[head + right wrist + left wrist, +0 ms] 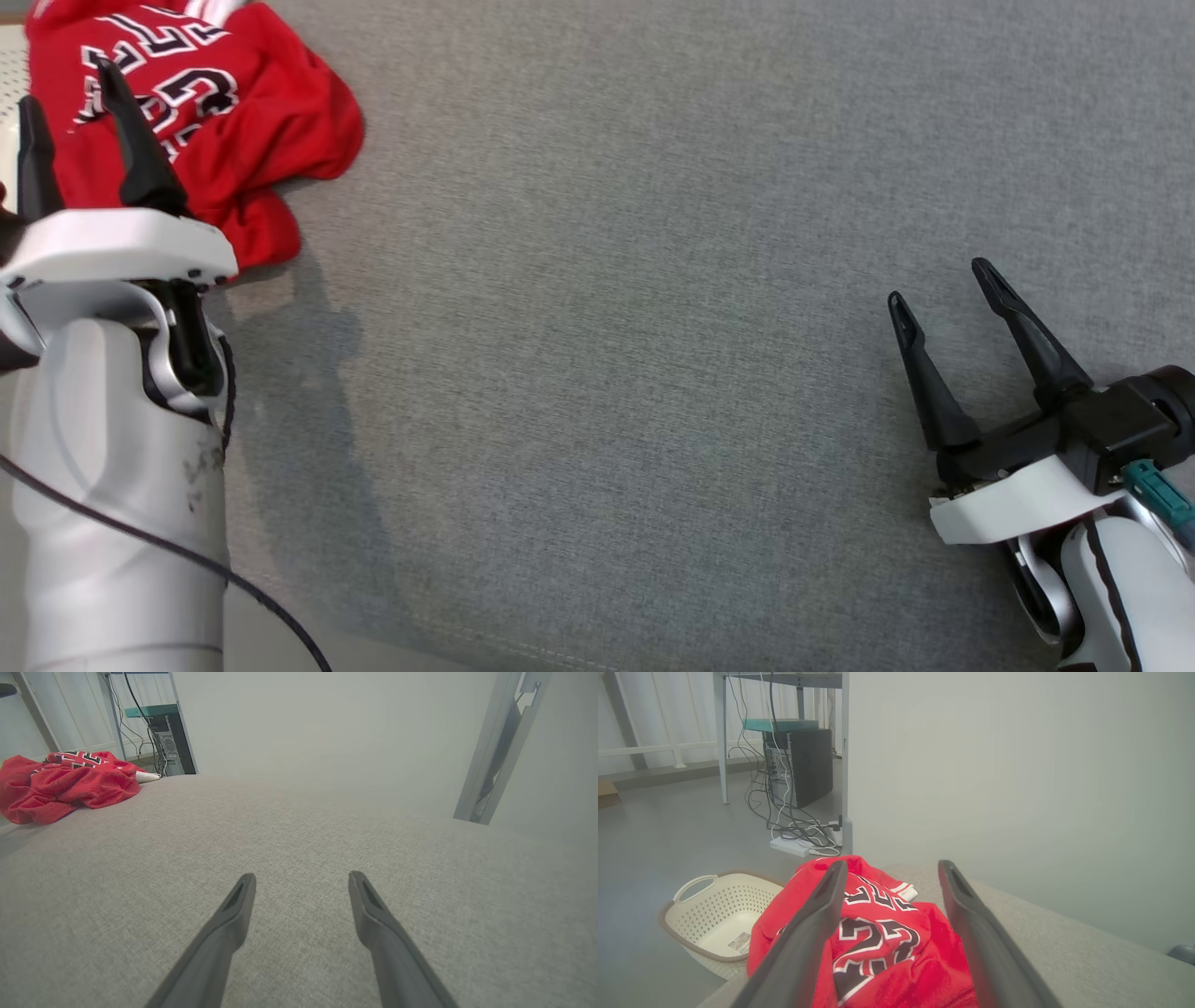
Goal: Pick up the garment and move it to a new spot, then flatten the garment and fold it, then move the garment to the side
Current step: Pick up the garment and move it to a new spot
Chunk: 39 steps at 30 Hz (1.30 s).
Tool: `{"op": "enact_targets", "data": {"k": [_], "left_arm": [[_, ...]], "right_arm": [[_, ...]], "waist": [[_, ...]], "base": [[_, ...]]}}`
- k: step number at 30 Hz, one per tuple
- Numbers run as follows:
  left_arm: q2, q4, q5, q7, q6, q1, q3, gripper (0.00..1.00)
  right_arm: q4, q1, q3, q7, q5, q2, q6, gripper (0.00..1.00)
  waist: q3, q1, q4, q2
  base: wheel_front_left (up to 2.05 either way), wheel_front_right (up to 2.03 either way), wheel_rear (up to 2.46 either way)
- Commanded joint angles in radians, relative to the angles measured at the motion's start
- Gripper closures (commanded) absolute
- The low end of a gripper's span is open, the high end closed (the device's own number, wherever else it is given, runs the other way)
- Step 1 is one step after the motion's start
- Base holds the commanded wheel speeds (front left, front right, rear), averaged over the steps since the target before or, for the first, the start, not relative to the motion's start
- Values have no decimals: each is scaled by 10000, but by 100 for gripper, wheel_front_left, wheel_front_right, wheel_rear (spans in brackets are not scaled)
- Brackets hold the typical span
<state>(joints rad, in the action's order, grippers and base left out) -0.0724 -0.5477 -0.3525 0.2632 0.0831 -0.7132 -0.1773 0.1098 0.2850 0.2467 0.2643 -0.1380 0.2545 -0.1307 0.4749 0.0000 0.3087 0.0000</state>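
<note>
The garment [233,112] is a red jersey with black-and-white numbers, lying crumpled at the far left corner of the grey cloth-covered table [653,327]. My left gripper [65,89] hovers over its near edge, open, with nothing between the fingers. The left wrist view looks down on the garment [887,947] between the two spread fingers of the left gripper [892,868]. At the lower right of the head view my right gripper [938,285] stands open above bare table, far from the jersey. From the right wrist, the garment [65,784] lies far off at the upper left, beyond the right gripper [301,879].
A cream perforated laundry basket [714,910] stands on the floor beyond the table's left end. Behind it are a desk with a dark computer tower [803,765] and loose cables. A pale wall runs along the table's far side.
</note>
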Motion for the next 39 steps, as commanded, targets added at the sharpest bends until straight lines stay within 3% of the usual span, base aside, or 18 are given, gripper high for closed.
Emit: {"op": "enact_targets", "data": {"k": [1, 7, 15, 23, 27, 28, 29, 39], "left_arm": [[-184, -605, 48, 11, 1, -484, -96, 0], [-715, -2878, -47, -569, 176, -1867, -179, 0], [-1476, -5583, -262, -3081, -90, -3404, -4, 0], [-1795, -6946, -299, -5342, -735, -3631, 348, 0], [-1849, -7052, -215, -5344, -872, -3436, 495, 0], [-1895, -6998, -176, -5145, -871, -3395, 531, 69], [-1927, -6945, -162, -4937, -911, -3358, 565, 100], [-1907, -6201, -56, -1527, -1311, -2809, 678, 100]], "right_arm": [[-39, 107, -12, 4, 49, 42, -4, 0], [-1, 158, -1, -1, 59, 102, -3, 0], [59, 368, 66, -9, -24, 11, -3, 0], [-13, 386, 95, -7, -147, -198, -3, 0], [-73, 362, 73, -7, -174, -272, -3, 0], [-78, 359, 74, -6, -183, -283, -3, 0], [-76, 360, 74, -6, -185, -299, -3, 0], [1, 268, 72, 2, -229, -463, -3, 0]], "waist": [[269, 0, -244, 0], [553, 0, -441, 0], [719, 0, -740, 0], [649, 0, -1044, 0], [594, 0, -1138, 0], [577, 0, -1157, 0], [554, 0, -1176, 0], [110, 0, -1229, 0]], "base": [[0, 0, 0], [0, 0, 0], [0, 0, 0], [0, 0, 0], [0, 0, 0], [0, 0, 0], [0, 0, 0], [0, 0, 0]]}}
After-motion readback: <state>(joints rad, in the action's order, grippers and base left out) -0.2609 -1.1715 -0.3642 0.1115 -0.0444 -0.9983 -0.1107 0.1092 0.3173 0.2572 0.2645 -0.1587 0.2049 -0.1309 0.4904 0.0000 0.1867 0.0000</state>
